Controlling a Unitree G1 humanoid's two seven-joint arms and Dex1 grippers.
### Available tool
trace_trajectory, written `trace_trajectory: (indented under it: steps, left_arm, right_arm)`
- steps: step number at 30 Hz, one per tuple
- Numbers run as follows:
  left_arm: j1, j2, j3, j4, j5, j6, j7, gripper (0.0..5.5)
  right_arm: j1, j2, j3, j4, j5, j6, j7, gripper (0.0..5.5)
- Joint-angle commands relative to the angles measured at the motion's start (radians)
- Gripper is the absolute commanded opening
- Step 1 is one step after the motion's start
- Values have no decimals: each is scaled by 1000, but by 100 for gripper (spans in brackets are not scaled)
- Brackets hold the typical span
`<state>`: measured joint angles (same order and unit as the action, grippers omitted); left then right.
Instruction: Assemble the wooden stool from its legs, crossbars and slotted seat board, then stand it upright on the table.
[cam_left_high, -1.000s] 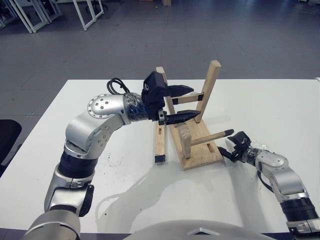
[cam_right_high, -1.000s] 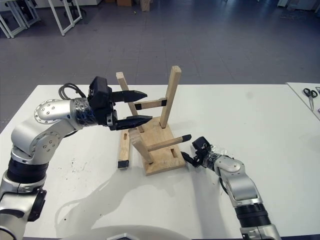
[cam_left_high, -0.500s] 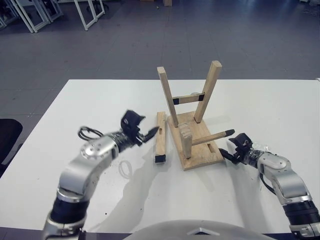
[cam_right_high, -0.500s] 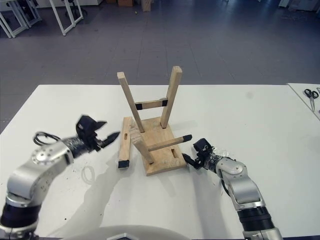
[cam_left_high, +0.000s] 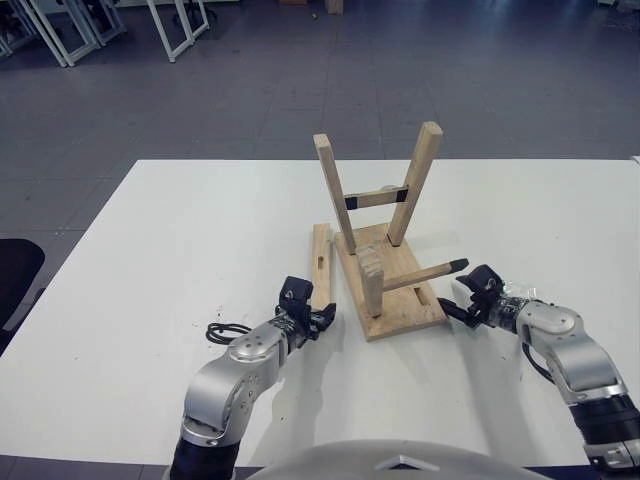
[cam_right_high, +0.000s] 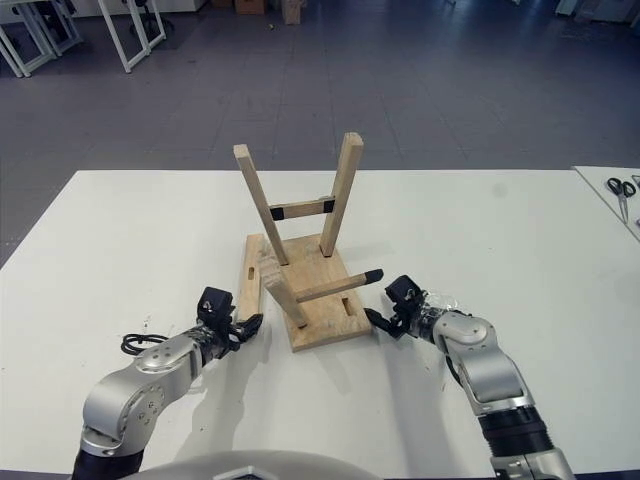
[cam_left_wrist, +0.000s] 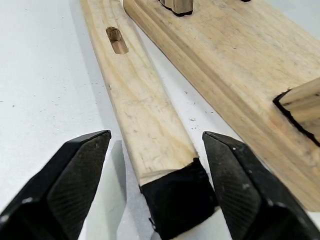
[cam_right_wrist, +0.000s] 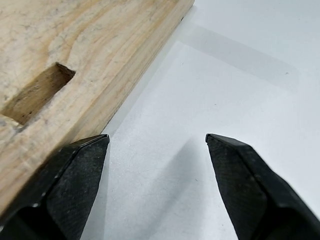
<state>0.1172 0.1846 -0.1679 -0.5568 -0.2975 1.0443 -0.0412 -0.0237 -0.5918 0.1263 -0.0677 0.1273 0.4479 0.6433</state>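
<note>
The seat (cam_left_high: 402, 305) lies flat. A loose leg (cam_left_wrist: 135, 100) lies just beside it. The left gripper (cam_left_wrist: 156, 139) is open around that leg's black end. The right gripper (cam_right_wrist: 157, 138) is open by the seat's other side.

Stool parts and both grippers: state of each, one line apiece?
seat board: flat on the table, legs pointing up, one slot empty
rear legs: standing in the board, joined by the rear crossbar
front leg: seated in the board
front crossbar: one end in the front leg, other end free
loose leg: flat on the table, not fitted
left gripper: open, astride the loose leg's black-capped end
right gripper: open, empty, at the board's edge
</note>
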Motion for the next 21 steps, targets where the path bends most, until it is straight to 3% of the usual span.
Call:
trace_trajectory:
  steps: [1,10,18,21]
  left_arm:
    - [-6,-24,-14,46,28,-25,9,340]
    - [18,67,-10,147,105,-106,-32,340]
    - [15,237,47,225,184,-284,-122,216]
    - [1,239,101,269,191,-396,-131,206]
  right_arm:
    - [35,-12,35,35,-21,54,20,357]
    - [73,-2,11,-40,26,117,15,357]
    - [120,-35,-73,-183,110,214,24,357]
    - [156,-82,-130,-242,142,251,48,357]
